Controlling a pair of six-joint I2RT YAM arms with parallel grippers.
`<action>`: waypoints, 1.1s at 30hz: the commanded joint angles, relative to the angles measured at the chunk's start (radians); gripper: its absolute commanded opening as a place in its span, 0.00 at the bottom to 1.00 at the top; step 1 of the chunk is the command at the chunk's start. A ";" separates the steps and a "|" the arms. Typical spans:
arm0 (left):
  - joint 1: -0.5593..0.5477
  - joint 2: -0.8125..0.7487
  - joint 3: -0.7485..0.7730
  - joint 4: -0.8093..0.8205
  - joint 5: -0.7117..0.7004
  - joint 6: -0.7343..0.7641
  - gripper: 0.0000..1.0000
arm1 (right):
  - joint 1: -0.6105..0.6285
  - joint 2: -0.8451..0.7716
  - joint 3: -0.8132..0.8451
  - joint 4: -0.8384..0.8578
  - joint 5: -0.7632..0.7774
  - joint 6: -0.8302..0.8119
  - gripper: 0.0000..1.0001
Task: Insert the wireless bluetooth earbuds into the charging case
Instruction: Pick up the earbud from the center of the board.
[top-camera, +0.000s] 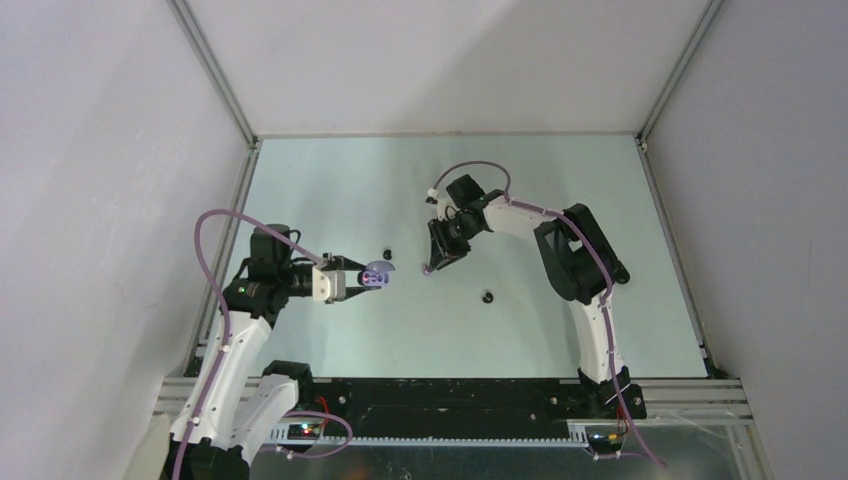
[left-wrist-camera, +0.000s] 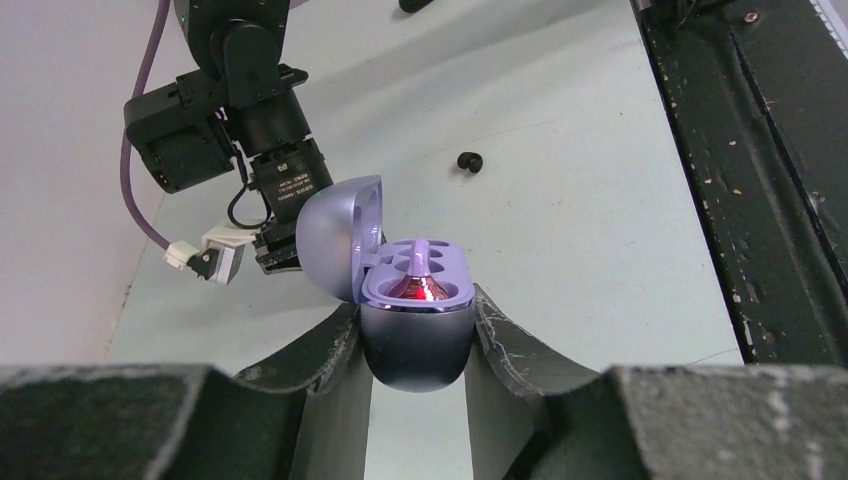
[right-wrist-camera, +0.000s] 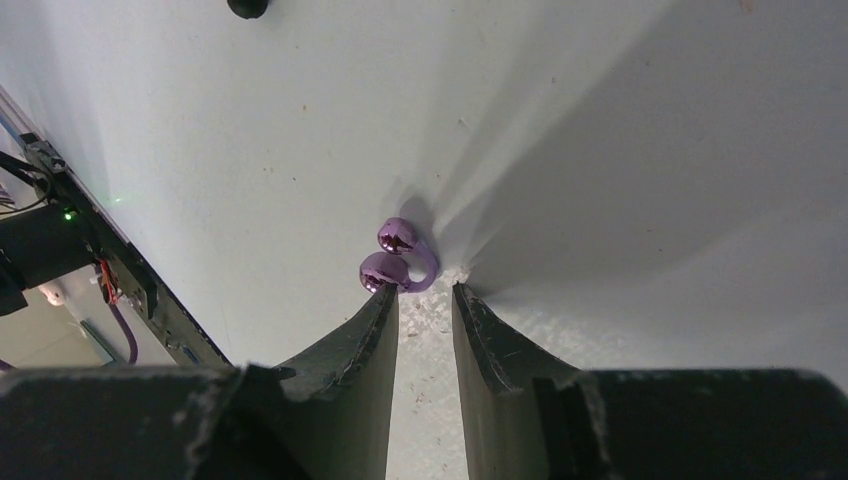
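At near left, my left pincer (left-wrist-camera: 415, 312) pinches the open charging case (left-wrist-camera: 415, 352); farther right, my right pincer (right-wrist-camera: 425, 300) is slightly spread beside a purple earbud (right-wrist-camera: 398, 255).

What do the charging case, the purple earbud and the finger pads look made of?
Charging case: likely glossy plastic, lavender, soft reflections on the shell.
Purple earbud: shiny, metallic-looking coating, sharp highlights.
Left finger pads: matte dark rubbery material, scuffed white.
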 joint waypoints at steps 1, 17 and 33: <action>0.010 -0.007 0.013 0.006 0.031 0.024 0.00 | 0.018 0.059 0.005 -0.015 0.045 -0.006 0.32; 0.013 -0.007 0.013 0.004 0.031 0.025 0.00 | 0.026 0.074 0.010 -0.007 0.021 -0.004 0.32; 0.015 -0.005 0.012 0.001 0.033 0.033 0.00 | 0.004 0.079 0.003 0.029 -0.056 0.044 0.32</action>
